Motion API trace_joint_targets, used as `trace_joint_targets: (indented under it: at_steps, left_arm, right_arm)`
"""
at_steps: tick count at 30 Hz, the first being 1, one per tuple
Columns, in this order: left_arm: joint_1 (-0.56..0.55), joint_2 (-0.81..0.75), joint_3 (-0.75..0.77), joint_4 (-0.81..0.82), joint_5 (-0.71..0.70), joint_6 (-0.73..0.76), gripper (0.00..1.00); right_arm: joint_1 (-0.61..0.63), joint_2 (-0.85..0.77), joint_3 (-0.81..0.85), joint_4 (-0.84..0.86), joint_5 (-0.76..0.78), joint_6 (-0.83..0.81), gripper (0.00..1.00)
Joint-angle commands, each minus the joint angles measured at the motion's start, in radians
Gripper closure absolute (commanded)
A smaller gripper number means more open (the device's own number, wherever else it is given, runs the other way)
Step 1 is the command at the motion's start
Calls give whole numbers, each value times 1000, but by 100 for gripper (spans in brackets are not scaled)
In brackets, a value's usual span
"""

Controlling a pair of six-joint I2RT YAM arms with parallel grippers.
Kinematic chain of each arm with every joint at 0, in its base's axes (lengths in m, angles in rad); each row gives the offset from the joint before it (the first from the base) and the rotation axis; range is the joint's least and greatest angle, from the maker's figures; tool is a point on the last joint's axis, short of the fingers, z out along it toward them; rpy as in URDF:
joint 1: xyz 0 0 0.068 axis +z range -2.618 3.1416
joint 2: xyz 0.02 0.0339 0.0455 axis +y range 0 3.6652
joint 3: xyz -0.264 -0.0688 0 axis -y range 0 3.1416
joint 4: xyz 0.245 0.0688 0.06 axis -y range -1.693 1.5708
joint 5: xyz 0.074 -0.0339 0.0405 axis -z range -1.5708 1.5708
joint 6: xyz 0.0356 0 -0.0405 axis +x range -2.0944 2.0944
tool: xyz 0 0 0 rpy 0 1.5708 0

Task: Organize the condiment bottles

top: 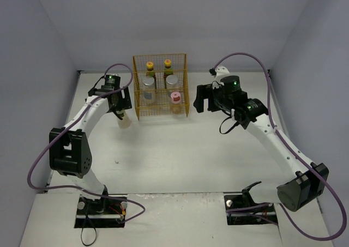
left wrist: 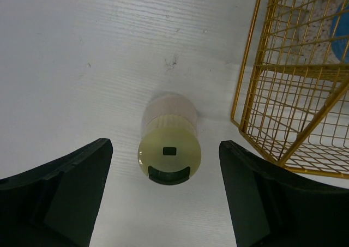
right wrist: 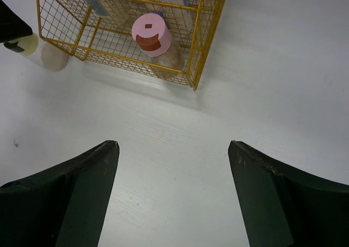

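The yellow wire rack [top: 146,110] holds five bottles: two dark bottles [top: 150,68] [top: 168,66] with yellow caps, two silver-lidded jars [top: 148,83] [top: 172,80] and one squat pink-capped bottle [top: 176,97]. One squat yellow-green-capped bottle [left wrist: 169,151] stands just outside the rack's left wall.

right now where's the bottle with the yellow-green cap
In the top view the yellow-green-capped bottle stands on the table, outside the yellow wire rack just off its left side, between the open jaws of the left gripper, which do not touch it.

Yellow wire rack [top: 160,87] stands upright on the white table [top: 180,160], toward its far edge, roughly midway between the grey side walls [top: 32,50]. Table surface carries a small dark speck [top: 115,161] left of centre and a faint scuff [left wrist: 172,61].
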Motion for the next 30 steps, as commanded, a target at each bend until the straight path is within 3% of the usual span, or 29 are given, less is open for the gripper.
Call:
trace_joint_targets:
  at_steps: [1, 5, 9, 10, 13, 18, 22, 30]
  left_arm:
    - [-5, 19, 54, 47, -1, -23, 20]
    - [-3, 43, 48, 41, -23, -26, 25]
    - [-3, 54, 49, 36, -6, -30, 46]
    - [-3, 53, 53, 32, -2, -33, 64]
    - [-5, 31, 82, -8, 9, -41, 88]
    - [-8, -13, 196, -136, 46, -15, 97]
    - [-38, 3, 432, -324, 45, -16, 99]
    - [-218, 39, 678, -474, 5, -76, 99]
  right_arm:
    - [-27, -45, 3, 48, -29, -10, 16]
    - [-53, -54, -9, 51, -29, -6, 16]
    - [-58, -60, -18, 48, -29, -6, 16]
    - [-58, -60, -21, 48, -29, -4, 16]
    - [-59, -66, -23, 48, -29, 0, 16]
    - [-59, -80, -20, 42, -29, 0, 16]
    - [-61, -86, -15, 34, -29, -1, 16]
    - [-59, -97, -6, 31, -26, 7, 16]
